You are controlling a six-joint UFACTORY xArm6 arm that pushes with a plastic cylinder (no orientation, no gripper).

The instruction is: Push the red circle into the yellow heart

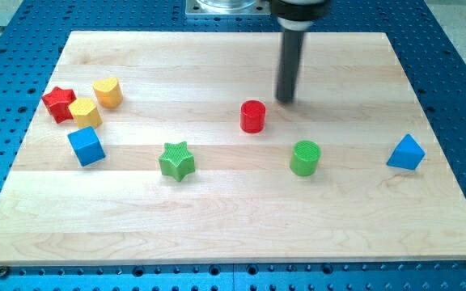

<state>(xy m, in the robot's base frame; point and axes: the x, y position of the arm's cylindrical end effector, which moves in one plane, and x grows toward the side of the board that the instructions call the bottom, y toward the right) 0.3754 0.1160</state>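
Note:
The red circle (252, 116) stands near the middle of the wooden board (233, 234). The yellow heart (108, 92) lies far to the view's left, near the board's left edge. My tip (285, 100) is on the board just up and to the right of the red circle, a small gap apart from it. The dark rod rises from there to the view's top.
A red star (58, 103), a yellow block (85, 112) and a blue cube (86, 146) cluster next to the yellow heart. A green star (176, 160) lies left of centre, a green circle (305, 158) below the tip, a blue triangular block (406, 153) at the right.

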